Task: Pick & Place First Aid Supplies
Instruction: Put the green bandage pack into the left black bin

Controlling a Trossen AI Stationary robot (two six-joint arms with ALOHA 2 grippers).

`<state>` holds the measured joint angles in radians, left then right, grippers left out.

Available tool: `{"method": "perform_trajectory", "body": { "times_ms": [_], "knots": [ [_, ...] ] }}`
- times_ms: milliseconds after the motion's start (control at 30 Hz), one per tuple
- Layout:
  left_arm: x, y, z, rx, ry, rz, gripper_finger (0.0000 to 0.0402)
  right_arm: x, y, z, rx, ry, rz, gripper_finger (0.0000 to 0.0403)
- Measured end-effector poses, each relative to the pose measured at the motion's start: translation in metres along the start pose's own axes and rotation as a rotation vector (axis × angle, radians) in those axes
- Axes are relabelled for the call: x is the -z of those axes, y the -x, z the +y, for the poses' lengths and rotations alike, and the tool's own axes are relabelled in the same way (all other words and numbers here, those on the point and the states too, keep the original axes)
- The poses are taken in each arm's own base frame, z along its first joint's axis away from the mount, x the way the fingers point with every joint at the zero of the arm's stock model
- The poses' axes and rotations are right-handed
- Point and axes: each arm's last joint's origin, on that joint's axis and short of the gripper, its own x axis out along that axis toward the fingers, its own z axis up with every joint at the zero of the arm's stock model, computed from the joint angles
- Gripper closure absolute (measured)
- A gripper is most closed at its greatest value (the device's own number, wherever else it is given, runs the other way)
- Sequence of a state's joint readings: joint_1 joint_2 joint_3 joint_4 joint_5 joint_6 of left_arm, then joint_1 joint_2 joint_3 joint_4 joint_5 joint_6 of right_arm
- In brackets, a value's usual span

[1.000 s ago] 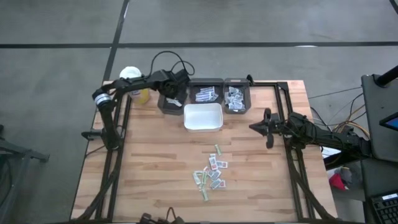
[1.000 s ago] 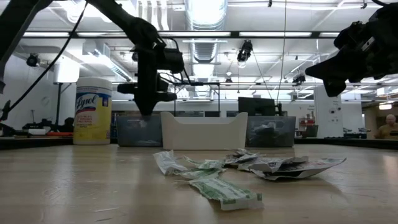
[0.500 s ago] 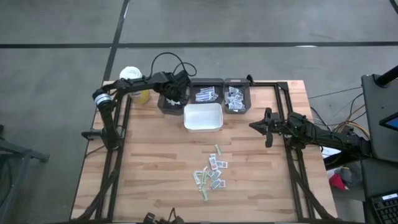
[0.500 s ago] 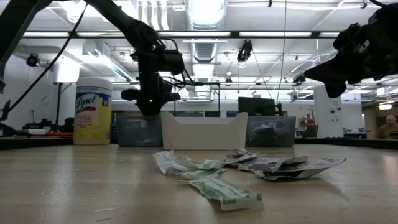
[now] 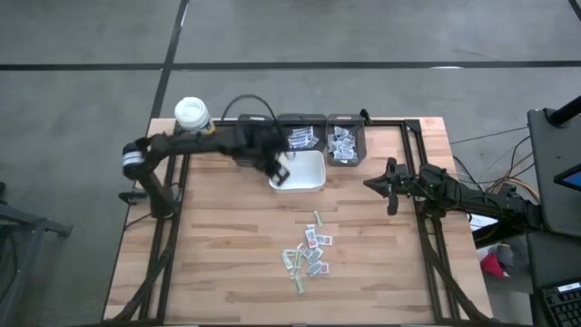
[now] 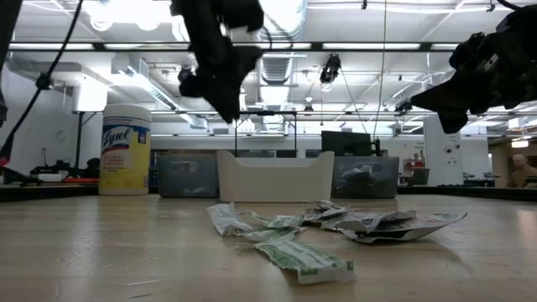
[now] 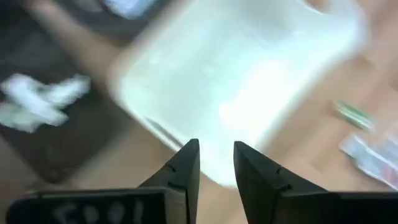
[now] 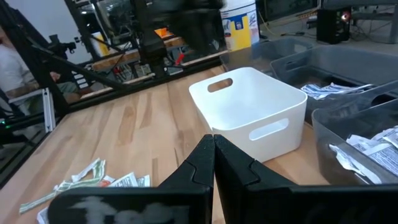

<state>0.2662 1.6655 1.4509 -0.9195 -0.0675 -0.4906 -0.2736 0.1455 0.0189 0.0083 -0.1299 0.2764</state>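
Packets (image 5: 310, 253) heaped mid-table, well apart from left tool (image 5: 280, 172), slightly spread, over white bin (image 5: 305, 181); right tool (image 5: 391, 187) pressed together

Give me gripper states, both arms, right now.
Left gripper: open a little, empty, above the white bin.
Right gripper: shut, empty, raised near the table's right edge.

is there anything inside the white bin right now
No, the white bin shows a bare inside in the right wrist view, while the packets lie on the table.
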Motion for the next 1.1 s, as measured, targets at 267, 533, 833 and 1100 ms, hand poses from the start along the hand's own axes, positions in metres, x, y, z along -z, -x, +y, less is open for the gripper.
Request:
{"method": "perform_trajectory", "body": {
  "times_ms": [267,533,833,1100],
  "knots": [
    [0.067,0.018,-0.089,0.119,-0.057,0.052,0.0312,0.000,0.000,0.000,0.000,0.007,0.002,0.0394],
    [0.127,0.010,-0.146,0.139,0.144,0.122,0.0312,0.000,0.000,0.000,0.001,0.026,0.003,0.0394],
    [0.160,-0.036,-0.184,0.140,0.388,0.170,0.0312,0.000,0.000,0.000,0.000,0.026,0.002,0.0394],
    [0.167,-0.068,-0.186,0.059,0.391,0.181,0.0312,0.000,0.000,0.000,0.000,0.025,0.002,0.0394]
  ]
}}
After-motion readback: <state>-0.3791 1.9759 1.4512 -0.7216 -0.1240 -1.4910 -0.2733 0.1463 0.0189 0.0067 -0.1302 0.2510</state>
